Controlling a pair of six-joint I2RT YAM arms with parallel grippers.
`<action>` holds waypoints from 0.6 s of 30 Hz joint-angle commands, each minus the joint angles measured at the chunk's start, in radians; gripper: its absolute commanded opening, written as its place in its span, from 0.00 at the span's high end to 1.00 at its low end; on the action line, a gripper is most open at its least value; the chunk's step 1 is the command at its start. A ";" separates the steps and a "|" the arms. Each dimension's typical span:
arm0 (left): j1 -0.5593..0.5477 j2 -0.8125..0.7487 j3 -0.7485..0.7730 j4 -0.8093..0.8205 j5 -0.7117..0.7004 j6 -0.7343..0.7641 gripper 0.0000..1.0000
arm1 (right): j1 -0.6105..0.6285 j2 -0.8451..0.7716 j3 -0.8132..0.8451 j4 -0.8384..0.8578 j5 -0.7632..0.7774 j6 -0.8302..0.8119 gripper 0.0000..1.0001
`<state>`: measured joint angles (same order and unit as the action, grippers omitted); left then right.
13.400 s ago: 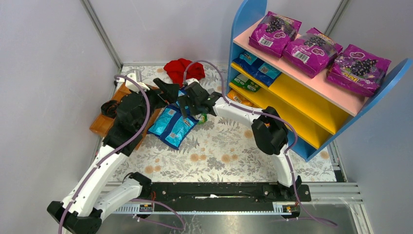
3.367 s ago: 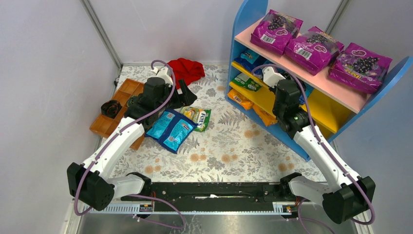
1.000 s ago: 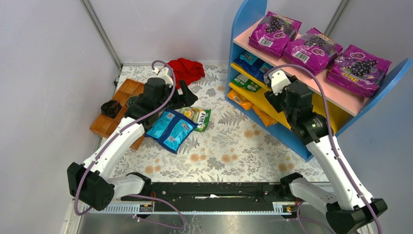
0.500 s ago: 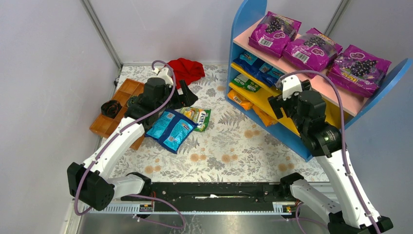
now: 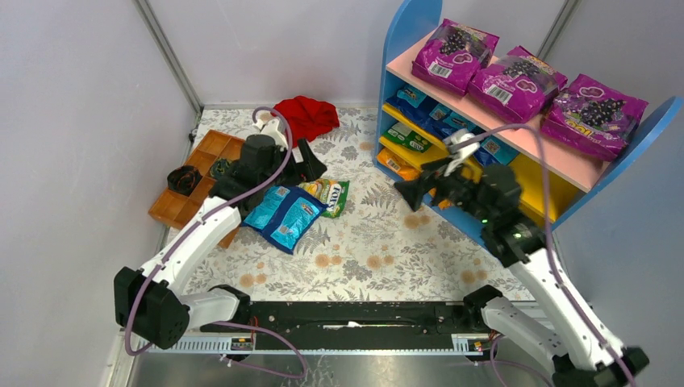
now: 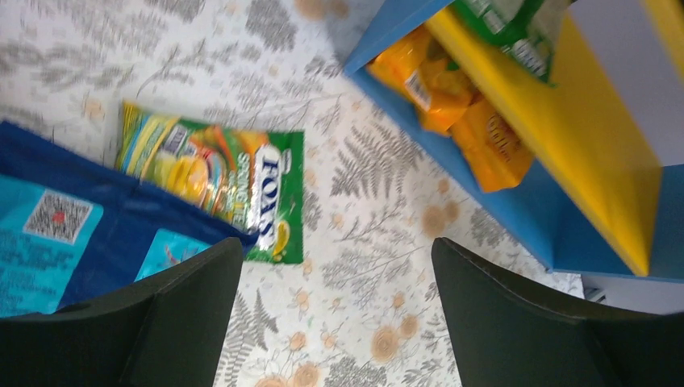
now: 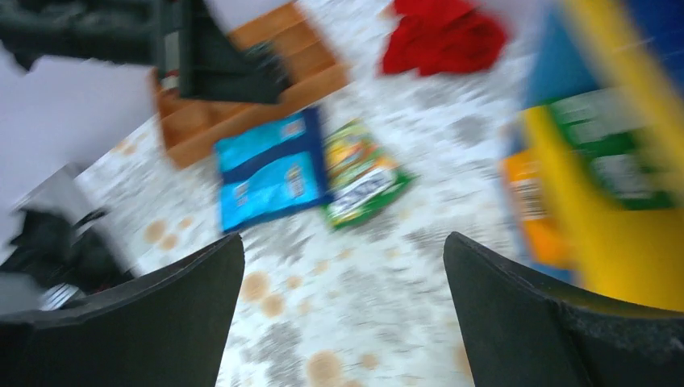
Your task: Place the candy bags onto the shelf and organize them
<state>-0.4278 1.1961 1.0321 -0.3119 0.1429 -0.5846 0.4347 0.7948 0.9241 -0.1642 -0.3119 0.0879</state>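
Left gripper (image 6: 337, 254), jaws spread and empty, hangs over one bright blue glossy candy pack (image 5: 282, 216) touching one green pack (image 5: 327, 193) on the table. Right gripper (image 7: 343, 242), equally spread, hovers beside the blue-sided tiered shelf (image 5: 403, 32) topped by three magenta bags (image 5: 516, 81).

The left gripper (image 5: 312, 164) is held with jaws spread wide, nothing between them — the right gripper (image 5: 410, 192) is likewise parted, empty, and pointed leftward.
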 commanded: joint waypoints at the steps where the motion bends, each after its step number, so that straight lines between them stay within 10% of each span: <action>1: -0.002 -0.073 -0.121 -0.020 -0.076 -0.043 0.09 | 0.249 0.070 -0.083 0.204 0.066 0.128 0.00; 8: 0.014 -0.271 -0.383 -0.145 -0.397 -0.269 0.05 | 0.443 0.345 -0.012 0.051 0.250 0.138 0.00; 18: 0.329 -0.186 -0.472 -0.103 -0.205 -0.367 0.13 | 0.450 0.306 -0.182 0.093 0.409 0.301 0.00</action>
<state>-0.1333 0.9646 0.5621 -0.4808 -0.1032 -0.8833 0.8783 1.1683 0.7841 -0.1112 0.0288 0.3260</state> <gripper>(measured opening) 0.884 0.995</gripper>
